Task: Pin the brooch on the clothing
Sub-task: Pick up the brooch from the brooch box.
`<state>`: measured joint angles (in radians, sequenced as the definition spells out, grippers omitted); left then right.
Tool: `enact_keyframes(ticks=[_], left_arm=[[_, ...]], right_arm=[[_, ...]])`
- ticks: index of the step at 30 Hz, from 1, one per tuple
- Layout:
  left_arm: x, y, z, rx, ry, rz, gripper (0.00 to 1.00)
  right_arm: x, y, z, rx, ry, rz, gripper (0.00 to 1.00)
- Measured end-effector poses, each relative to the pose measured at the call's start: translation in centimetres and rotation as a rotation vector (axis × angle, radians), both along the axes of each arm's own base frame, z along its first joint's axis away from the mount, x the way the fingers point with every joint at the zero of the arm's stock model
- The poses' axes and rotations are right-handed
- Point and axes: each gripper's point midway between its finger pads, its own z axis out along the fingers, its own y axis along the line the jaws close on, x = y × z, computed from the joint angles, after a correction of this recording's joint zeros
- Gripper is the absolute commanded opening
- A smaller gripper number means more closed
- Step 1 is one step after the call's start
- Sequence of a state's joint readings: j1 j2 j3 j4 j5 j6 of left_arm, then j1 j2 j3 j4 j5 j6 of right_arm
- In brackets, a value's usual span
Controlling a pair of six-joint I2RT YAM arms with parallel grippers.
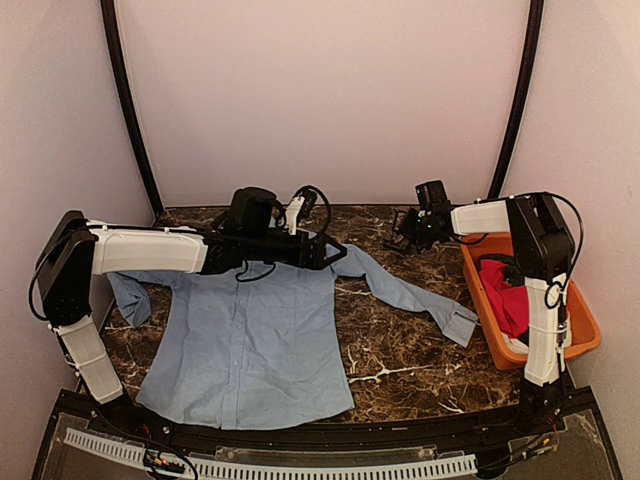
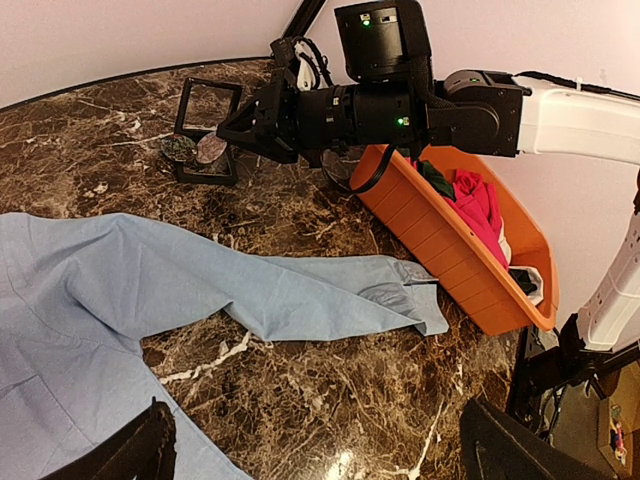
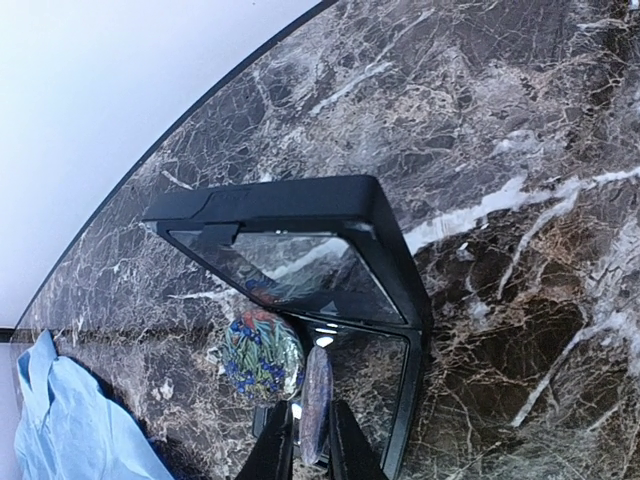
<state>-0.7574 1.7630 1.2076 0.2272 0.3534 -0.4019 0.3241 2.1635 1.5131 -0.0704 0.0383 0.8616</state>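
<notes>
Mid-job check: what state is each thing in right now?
Right gripper: shut on the oval brooch, held on edge.
Floral brooch: lying flat, free.
Display case: open, lid raised.
Left gripper: open, empty.
Blue shirt: spread flat, unpinned.
Orange bin: holds a red garment.

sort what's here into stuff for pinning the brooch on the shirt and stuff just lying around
For the job: blue shirt; pale brooch, in the right gripper.
Just lying about: flowered brooch; black case; orange bin; red garment.
</notes>
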Motion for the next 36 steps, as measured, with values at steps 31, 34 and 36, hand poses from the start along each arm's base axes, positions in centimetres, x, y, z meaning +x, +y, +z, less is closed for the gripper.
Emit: enact_keyframes(ticks=[31,34,36], left_arm=[[0.0,0.0,0.0,0.003,-0.005,-0.003,0.99],[0.0,0.0,0.0,0.001,-0.005,-0.005,0.99],[-0.1,0.0,0.0,0.0,-0.003,-0.008,0.99]], right_arm=[[-1.6,0.2,1.7,-0.006,-0.014,0.06,0.0],[-2.1,0.6,6.3,-0.006,-0.099,0.093,0.0],[-2.7,1.0,9.9,-0.003,-0.17,0.124,0.0]])
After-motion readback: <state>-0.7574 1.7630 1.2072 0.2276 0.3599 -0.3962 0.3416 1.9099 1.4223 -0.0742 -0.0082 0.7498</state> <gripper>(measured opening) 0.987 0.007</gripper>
